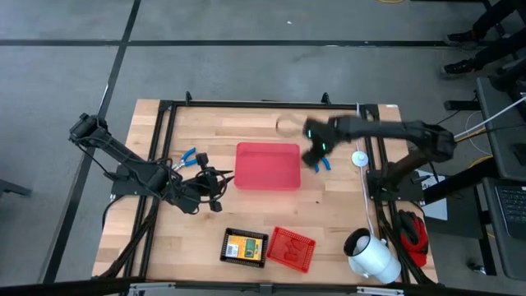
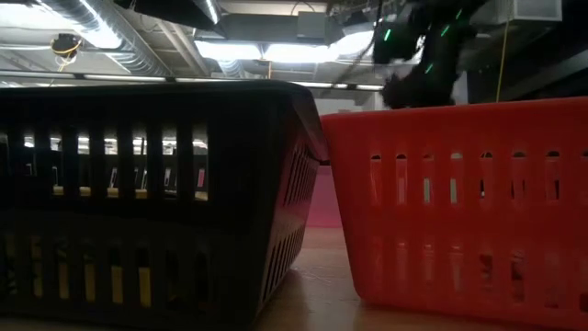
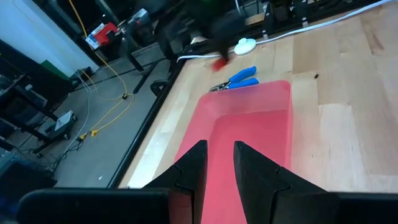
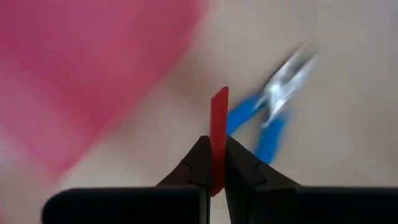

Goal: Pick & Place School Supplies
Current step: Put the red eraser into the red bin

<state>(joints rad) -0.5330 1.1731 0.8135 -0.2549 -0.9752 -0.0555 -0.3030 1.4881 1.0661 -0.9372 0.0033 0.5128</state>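
Observation:
My right gripper (image 1: 315,156) hangs just right of the large red tray (image 1: 267,166), shut on a small thin red block (image 4: 219,112). The left wrist view shows that block (image 3: 219,61) as a red blur. Blue-handled pliers (image 1: 323,164) lie flat on the table beside that gripper. A second pair of blue pliers (image 1: 187,156) lies by the left arm. My left gripper (image 1: 215,182) stands at the tray's left edge, its fingers (image 3: 189,171) apart with nothing between them. A yellow-and-green box (image 1: 243,246) lies in the black tray (image 1: 227,256). My right gripper pinches the red block's upper end between its two fingers, coming from above and pointing down. The block stands edge-on in the hold, and its free end (image 4: 220,99) sticks out past the fingertips. It is lifted clear of the table.
A red mesh basket (image 1: 291,248) sits beside the black tray near the table's front edge. A white round disc with a cable (image 1: 359,159) lies right of the pliers. A white cylinder-shaped thing (image 1: 371,256) stands at the front right. Bare wood lies between the tray and the baskets.

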